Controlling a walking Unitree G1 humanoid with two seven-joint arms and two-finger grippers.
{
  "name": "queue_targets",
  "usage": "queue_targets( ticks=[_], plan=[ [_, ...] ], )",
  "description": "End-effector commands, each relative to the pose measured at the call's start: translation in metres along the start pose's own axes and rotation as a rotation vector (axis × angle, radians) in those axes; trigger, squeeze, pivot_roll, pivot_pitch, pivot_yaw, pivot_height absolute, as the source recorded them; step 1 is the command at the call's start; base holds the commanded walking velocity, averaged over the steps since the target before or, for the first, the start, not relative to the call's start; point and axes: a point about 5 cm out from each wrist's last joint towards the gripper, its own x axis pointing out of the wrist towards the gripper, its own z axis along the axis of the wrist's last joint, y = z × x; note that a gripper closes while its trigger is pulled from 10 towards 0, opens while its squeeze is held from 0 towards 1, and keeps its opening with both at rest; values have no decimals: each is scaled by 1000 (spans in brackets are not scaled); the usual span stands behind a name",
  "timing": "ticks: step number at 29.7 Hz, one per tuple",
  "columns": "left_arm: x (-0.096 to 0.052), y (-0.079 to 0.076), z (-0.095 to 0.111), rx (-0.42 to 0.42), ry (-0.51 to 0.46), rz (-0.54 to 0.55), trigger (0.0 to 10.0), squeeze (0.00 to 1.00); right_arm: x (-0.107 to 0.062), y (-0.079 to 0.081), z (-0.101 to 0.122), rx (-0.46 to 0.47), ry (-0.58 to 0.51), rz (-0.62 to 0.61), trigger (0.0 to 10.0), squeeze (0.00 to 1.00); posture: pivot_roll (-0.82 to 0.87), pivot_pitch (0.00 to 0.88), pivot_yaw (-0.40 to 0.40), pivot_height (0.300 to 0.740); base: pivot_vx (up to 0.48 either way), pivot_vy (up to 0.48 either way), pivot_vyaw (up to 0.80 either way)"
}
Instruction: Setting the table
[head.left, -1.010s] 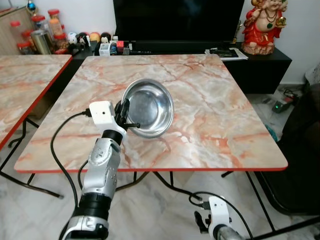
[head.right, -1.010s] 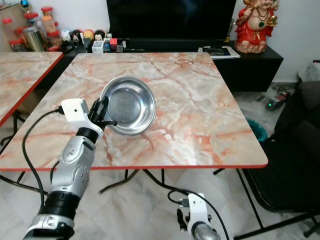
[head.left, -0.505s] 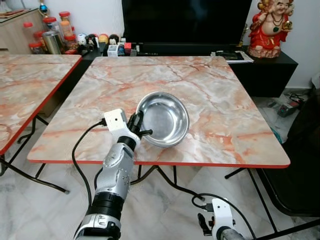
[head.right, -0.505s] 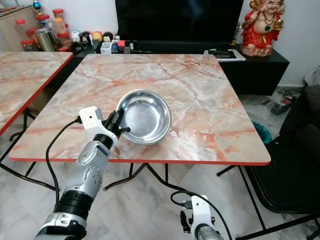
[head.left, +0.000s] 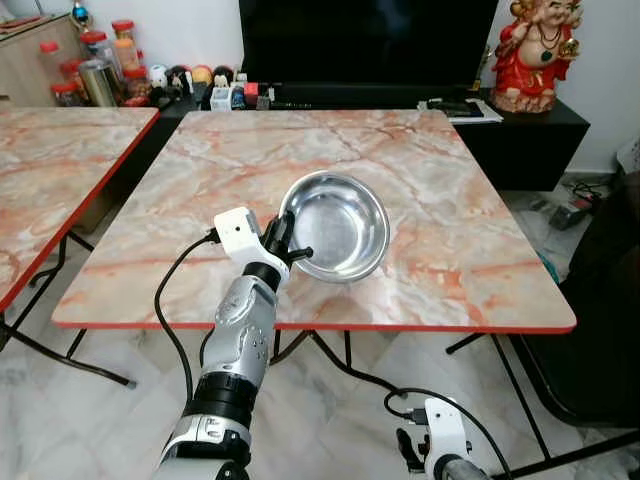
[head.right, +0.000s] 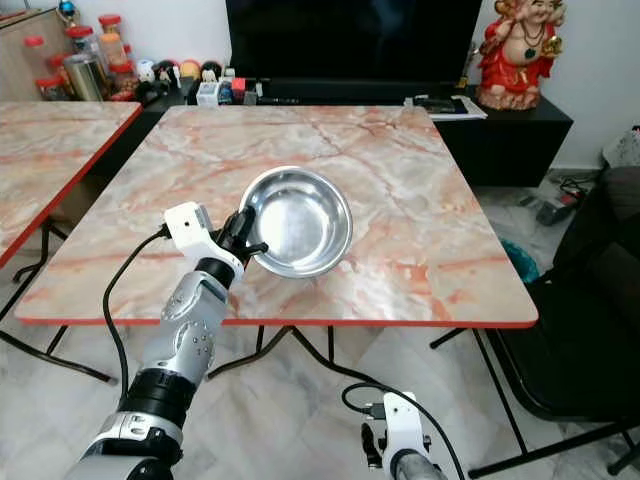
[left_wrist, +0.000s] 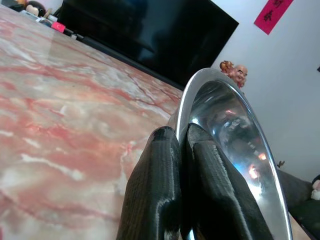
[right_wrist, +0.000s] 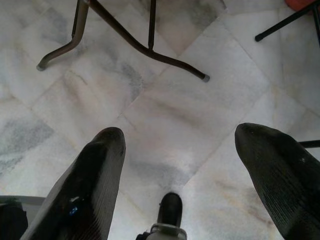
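The left gripper (head.left: 283, 243) is clenched on the near rim of a steel bowl (head.left: 340, 225), holding it tilted over the marble table (head.left: 440, 200) near the front edge. The bowl has nothing in it. The right gripper (right_wrist: 185, 165) hangs low over the floor tiles (right_wrist: 165, 115), fingers spread apart.

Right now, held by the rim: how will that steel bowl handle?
The steel bowl looks rigid and probably light. The left gripper pinches only its rim, fingers on polished metal, so it may slip or pivot. Its flat underside should sit steady on the marble table.
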Motion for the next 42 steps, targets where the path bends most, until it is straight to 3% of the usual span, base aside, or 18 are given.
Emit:
queue_targets(
  ticks=[1, 16, 24, 30, 42],
  plan=[
    [3, -1, 7, 13, -27, -6, 10000, 0, 1, 0, 2, -3, -2, 0, 10000, 0, -21, 0, -2, 740, 326, 0, 0],
    [3, 3, 13, 20, -53, 3, 10000, 0, 0, 3, 0, -20, 6, 12, 10000, 0, -22, 0, 0, 740, 323, 0, 0],
    [2, 7, 13, 5, -56, 26, 10000, 0, 0, 3, -1, -27, 12, 18, 10000, 0, -18, 0, -4, 740, 0, 0, 0],
    [0, 18, 4, -199, 16, 127, 10000, 0, 0, 5, -2, -33, 16, 25, 10000, 0, -15, 0, -1, 740, 0, 0, 0],
    [6, 17, -2, -227, 135, 185, 10000, 0, 0, 7, -4, -36, 20, 31, 10000, 0, -14, 0, 5, 740, 0, 0, 0]
  ],
)
